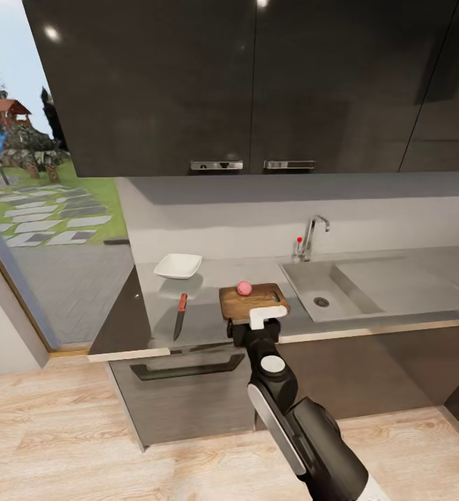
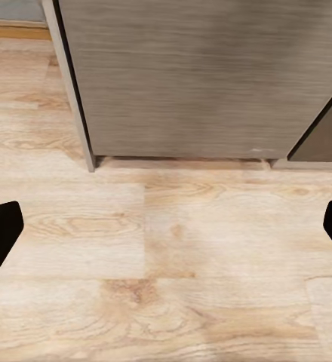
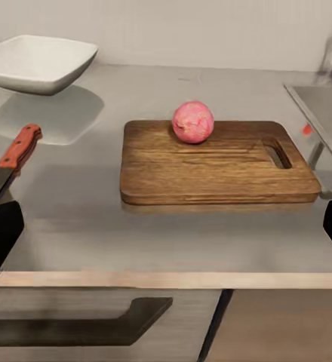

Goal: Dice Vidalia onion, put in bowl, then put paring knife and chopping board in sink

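Observation:
The pinkish Vidalia onion (image 1: 244, 287) (image 3: 192, 122) rests whole on the far edge of the brown chopping board (image 1: 238, 304) (image 3: 211, 170), which lies on the grey countertop (image 1: 208, 316) (image 3: 136, 234) left of the sink (image 1: 306, 282) (image 3: 321, 102). The paring knife (image 1: 181, 314) (image 3: 15, 154) lies left of the board, its red handle toward the white bowl (image 1: 178, 266) (image 3: 38, 64) behind it. My right gripper (image 1: 261, 319) (image 3: 166, 234) hovers open at the counter's front edge, just short of the board, holding nothing. My left gripper (image 2: 166, 230) is open over the floor.
Dark wall cabinets (image 1: 243, 83) hang above the counter. A chrome tap (image 1: 311, 235) stands behind the sink, with the drainboard (image 1: 403, 278) to its right. A drawer with a dark handle (image 1: 188, 367) sits under the counter, above a light wood floor (image 2: 166, 286). A glass wall (image 1: 21, 229) is at left.

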{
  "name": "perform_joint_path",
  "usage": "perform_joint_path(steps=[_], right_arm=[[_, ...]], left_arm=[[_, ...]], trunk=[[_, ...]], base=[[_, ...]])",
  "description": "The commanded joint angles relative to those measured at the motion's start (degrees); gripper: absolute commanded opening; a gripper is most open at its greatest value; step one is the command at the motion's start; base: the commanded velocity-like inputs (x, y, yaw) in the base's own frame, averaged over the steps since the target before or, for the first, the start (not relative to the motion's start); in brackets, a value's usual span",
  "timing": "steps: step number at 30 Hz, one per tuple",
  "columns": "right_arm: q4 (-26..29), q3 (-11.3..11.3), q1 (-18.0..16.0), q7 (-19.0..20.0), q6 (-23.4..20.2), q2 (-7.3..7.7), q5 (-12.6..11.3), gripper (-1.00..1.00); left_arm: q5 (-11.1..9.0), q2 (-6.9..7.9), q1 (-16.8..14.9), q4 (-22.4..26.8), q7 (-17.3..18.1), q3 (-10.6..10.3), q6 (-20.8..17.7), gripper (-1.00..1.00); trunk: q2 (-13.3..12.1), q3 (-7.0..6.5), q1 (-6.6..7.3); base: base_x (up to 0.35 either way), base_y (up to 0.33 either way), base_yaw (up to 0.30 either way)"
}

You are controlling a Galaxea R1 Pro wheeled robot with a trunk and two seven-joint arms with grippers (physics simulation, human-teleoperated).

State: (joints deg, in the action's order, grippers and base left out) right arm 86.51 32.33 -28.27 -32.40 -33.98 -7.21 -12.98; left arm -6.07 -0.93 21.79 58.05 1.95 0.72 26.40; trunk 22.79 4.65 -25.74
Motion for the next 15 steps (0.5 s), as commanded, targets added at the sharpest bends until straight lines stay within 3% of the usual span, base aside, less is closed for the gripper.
perform_joint_path(steps=[1,7,15], right_arm=[[0.03,0.11,-0.18,-0.58,-0.31,-0.08,-0.59,1.00],[-0.02,0.01,-0.50,0.35,-0.88,-0.01,-0.83,1.00],[-0.01,-0.24,-0.56,4.07,-0.60,0.81,-0.79,1.00]], left_arm=[[-0.43,-0.03,0.01,0.07,0.21,0.06,0.05,1.00],[-0.43,-0.03,0.01,0.14,0.23,0.07,0.05,1.00],[-0.43,-0.03,0.01,0.21,0.24,0.07,0.05,1.00]], trunk=[[0.13,0.12,-0.04],[0.13,0.12,-0.04],[0.13,0.12,-0.04]], base=[[0.000,0.000,0.000],[0.044,0.020,0.000],[0.219,0.169,0.000]])
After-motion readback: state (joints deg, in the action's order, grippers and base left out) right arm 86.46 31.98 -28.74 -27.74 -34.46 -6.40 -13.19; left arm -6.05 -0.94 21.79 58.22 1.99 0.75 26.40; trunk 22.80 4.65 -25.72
